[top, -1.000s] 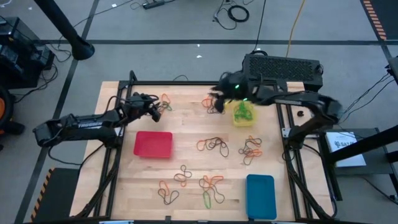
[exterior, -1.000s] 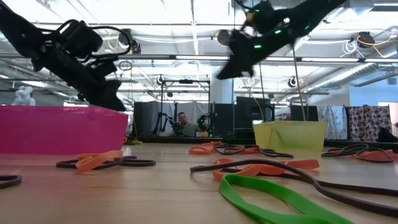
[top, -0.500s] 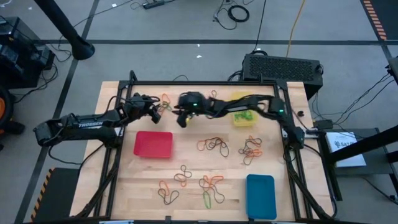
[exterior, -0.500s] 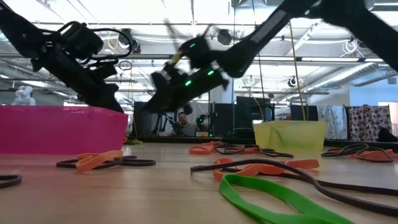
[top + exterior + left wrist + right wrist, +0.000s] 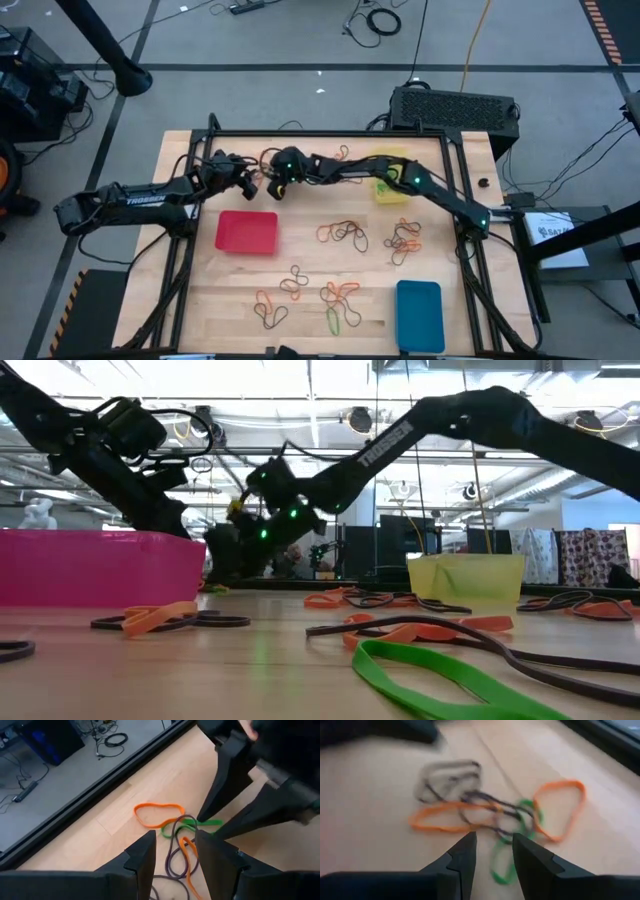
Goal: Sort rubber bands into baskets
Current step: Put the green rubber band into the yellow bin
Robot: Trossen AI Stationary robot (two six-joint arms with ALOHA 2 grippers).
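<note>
At the far left of the table lies a small pile of rubber bands [image 5: 172, 827]: an orange loop [image 5: 159, 815], a green one [image 5: 192, 823] and dark ones [image 5: 176, 851]. My left gripper [image 5: 175, 855] [image 5: 246, 178] is open just short of the pile. My right gripper [image 5: 494, 852] [image 5: 279, 186] is open too, reaching across from the right, its fingers [image 5: 227, 790] slanting down with their tips beside the green band [image 5: 507, 847]. The red basket [image 5: 246, 231] sits nearer, the yellow basket [image 5: 392, 186] at the far right, the blue basket [image 5: 419, 315] at the near right.
More tangles of rubber bands lie mid-table [image 5: 342, 233] [image 5: 403, 241] and toward the near edge [image 5: 290, 285] [image 5: 340, 303]. Green bands lie in the yellow basket. A black box [image 5: 455, 108] stands beyond the far right corner. Dark frame rails [image 5: 180, 260] run along both table sides.
My right gripper has swept from just left of the yellow basket toward the table's left edge and come down to the small pile in front of my left gripper. Its fingers have stayed apart. The bands and baskets lie as before.
</note>
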